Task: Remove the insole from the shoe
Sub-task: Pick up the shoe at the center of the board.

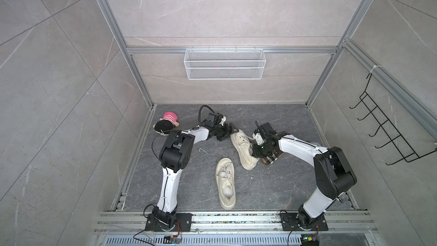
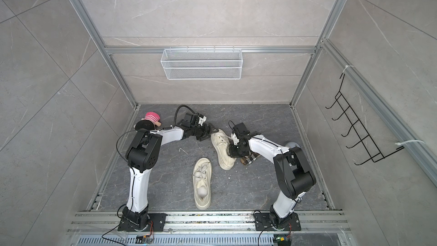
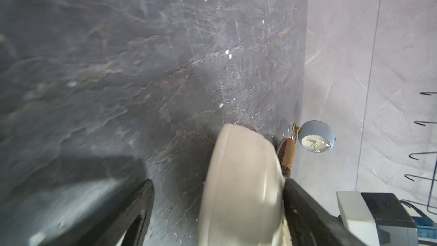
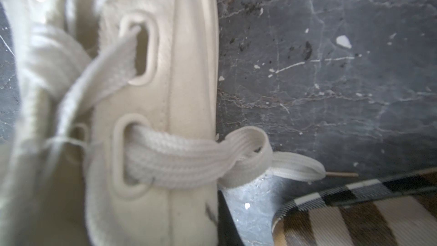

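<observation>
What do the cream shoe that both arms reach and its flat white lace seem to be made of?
Cream laced shoe: smooth, matte leather or imitation, I cannot tell which; a stitched seam and moulded eyelet rims show. Flat white lace: woven textile, ribbed weave visible, edges slightly fuzzy.

- A lab-style robot test cell, not a lived-in room.
- Aluminium frame (image 1: 153, 50) holds marble-look wall panels (image 1: 224, 8); a wire basket (image 1: 224, 63) hangs from it.
- Left arm (image 1: 169, 185) and right arm (image 1: 316, 199) are bolted to a metal rail (image 1: 236, 218).

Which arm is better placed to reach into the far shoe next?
Probably right: the right gripper sits over the far shoe by its laces; the left gripper, jaws open, straddles its end.
</observation>
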Action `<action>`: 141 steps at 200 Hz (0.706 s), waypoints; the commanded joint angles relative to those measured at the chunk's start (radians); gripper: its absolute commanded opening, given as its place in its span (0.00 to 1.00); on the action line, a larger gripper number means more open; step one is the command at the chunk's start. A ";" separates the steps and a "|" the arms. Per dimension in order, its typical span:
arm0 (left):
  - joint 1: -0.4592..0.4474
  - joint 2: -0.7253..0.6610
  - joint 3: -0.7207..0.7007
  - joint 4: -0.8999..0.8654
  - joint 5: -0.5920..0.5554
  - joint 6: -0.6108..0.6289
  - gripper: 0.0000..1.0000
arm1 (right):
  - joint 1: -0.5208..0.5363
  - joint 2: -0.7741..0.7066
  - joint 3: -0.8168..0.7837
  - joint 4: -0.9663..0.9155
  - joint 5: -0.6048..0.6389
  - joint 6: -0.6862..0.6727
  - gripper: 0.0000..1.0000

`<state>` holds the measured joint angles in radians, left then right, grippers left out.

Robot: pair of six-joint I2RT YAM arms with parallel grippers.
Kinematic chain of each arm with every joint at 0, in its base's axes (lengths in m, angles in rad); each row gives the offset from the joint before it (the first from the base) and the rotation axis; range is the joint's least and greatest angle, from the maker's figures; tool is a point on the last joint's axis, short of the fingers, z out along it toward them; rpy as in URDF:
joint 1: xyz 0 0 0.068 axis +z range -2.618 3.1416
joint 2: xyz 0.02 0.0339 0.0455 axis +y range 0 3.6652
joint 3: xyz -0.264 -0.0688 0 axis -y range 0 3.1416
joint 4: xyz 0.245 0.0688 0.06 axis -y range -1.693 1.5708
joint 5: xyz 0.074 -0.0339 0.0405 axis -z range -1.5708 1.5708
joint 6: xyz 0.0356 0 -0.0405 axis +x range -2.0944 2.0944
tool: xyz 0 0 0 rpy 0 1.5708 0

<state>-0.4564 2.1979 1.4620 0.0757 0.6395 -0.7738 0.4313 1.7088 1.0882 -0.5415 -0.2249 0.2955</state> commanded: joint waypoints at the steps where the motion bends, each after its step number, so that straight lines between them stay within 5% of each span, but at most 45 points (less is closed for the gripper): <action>1: -0.002 0.037 0.038 0.078 0.088 -0.071 0.80 | 0.004 0.010 -0.026 -0.024 -0.014 -0.022 0.12; 36: -0.012 0.070 0.070 0.119 0.137 -0.096 0.68 | 0.004 0.011 -0.025 -0.010 -0.030 -0.021 0.12; 72: -0.014 0.055 0.061 0.168 0.164 -0.081 0.39 | 0.004 -0.001 -0.015 -0.007 -0.033 -0.022 0.13; 114: -0.014 0.014 0.060 0.160 0.205 0.008 0.16 | 0.003 -0.040 -0.014 0.006 -0.042 -0.025 0.15; 141: -0.014 -0.050 0.039 0.125 0.191 0.133 0.03 | 0.001 -0.101 -0.020 0.000 -0.023 -0.039 0.33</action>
<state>-0.4660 2.2608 1.5017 0.1944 0.7822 -0.7609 0.4252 1.6855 1.0843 -0.5404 -0.2440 0.2840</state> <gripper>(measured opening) 0.282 0.271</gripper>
